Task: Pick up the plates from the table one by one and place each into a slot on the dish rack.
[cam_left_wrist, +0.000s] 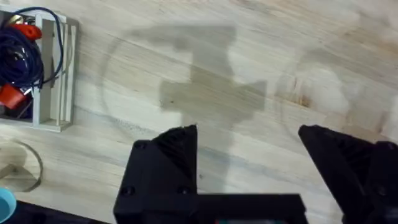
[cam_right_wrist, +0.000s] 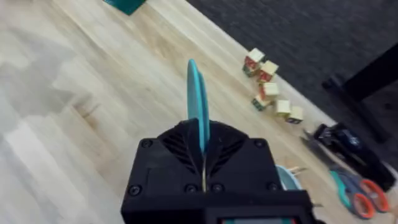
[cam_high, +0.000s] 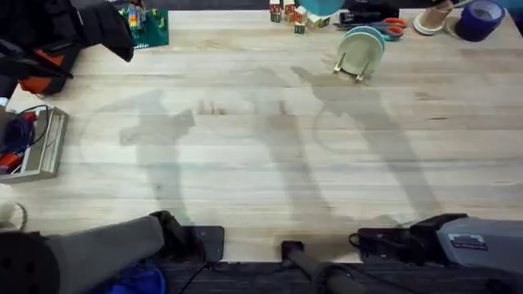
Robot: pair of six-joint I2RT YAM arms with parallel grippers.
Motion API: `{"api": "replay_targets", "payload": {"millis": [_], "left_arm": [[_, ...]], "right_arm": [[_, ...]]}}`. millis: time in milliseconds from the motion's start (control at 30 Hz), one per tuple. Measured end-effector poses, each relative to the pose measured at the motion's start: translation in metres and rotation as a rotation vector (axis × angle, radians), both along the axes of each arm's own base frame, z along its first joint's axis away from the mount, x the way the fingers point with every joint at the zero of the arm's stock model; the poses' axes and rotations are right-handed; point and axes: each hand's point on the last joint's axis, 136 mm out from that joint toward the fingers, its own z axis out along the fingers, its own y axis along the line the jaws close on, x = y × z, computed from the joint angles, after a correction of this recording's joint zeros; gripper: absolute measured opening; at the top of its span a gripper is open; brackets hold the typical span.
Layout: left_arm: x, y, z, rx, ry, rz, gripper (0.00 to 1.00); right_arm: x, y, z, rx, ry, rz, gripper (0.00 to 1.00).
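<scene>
The right wrist view has my right gripper (cam_right_wrist: 202, 134) shut on a bright cyan-blue plate (cam_right_wrist: 198, 93), held edge-on and upright high above the table (cam_right_wrist: 74, 124). From overhead, a bit of that cyan plate (cam_high: 323, 6) shows at the far edge. The dish rack (cam_high: 350, 73) stands at the far right of centre. A cream plate (cam_high: 356, 55) and a pale blue plate (cam_high: 369, 36) stand upright in it. My left gripper (cam_left_wrist: 247, 134) hangs open over bare wood at the far left, with nothing between its fingers.
Along the far edge lie a green baseplate (cam_high: 149, 28), small toy blocks (cam_high: 290, 14), scissors (cam_high: 394, 28) and a purple tape roll (cam_high: 479, 20). A grey tray of cables (cam_high: 37, 147) sits at the left edge. My left arm (cam_high: 57, 33) fills the far left corner.
</scene>
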Motion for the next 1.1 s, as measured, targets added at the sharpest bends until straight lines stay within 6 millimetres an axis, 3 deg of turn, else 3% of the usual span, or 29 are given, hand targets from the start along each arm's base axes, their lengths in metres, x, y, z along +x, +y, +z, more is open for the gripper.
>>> {"api": "replay_targets", "payload": {"millis": [167,367,533,733,900,1100], "left_arm": [[0.0,0.0,0.0,0.0,0.001,0.0,0.995],[-0.009,-0.004,-0.004,-0.016,0.041,0.0,0.995],[-0.024,-0.009,-0.009,-0.041,0.106,0.0,0.995],[-0.048,-0.019,-0.015,-0.079,0.205,0.0,0.995],[-0.07,-0.027,-0.018,-0.114,0.295,0.0,0.995],[-0.072,-0.028,-0.018,-0.115,0.304,0.001,0.995]], "right_arm": [[0.0,-0.024,0.017,-0.029,-0.07,-0.024,0.031],[0.01,-0.073,0.024,-0.068,-0.111,-0.116,0.031],[0.016,-0.105,0.026,-0.085,-0.122,-0.167,0.031],[0.009,-0.129,0.04,-0.098,-0.172,-0.182,0.031],[0.008,-0.162,0.046,-0.135,-0.202,-0.235,0.03],[0.008,-0.191,0.046,-0.199,-0.225,-0.269,0.03]]}}
